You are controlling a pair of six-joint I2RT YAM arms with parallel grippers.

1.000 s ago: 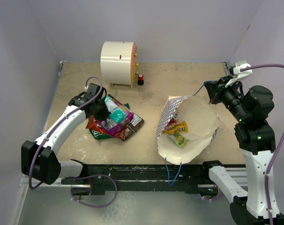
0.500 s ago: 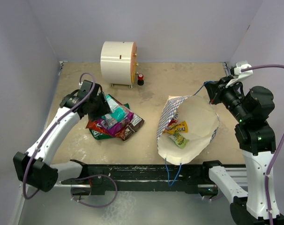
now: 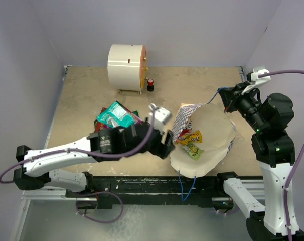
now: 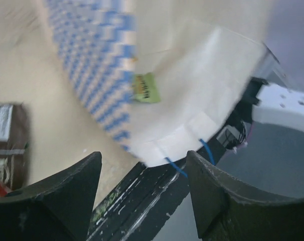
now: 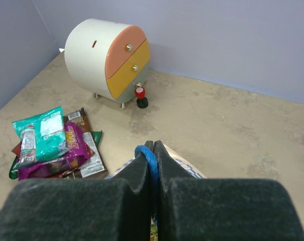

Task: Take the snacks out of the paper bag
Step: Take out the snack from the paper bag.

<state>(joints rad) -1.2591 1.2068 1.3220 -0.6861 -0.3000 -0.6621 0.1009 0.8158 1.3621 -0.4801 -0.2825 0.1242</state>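
The paper bag lies on its side with its mouth toward the arms, checkered outside and white inside. A yellow snack and a green-yellow snack lie inside; the left wrist view shows the green-yellow packet. Several more snacks are piled on the table, a teal one on top. My left gripper hovers at the bag's near left rim, open and empty. My right gripper is shut on the bag's blue cord handle, holding the far rim up.
A white cylindrical drum with an orange end stands at the back, a small red-capped object beside it. The bag's other blue cord handle hangs over the black rail at the table's near edge. Purple walls enclose the table.
My left gripper opened over the pile, leaving the teal snack on top, then swung right and nearer to the bag's rim. The right arm and bag stayed put.
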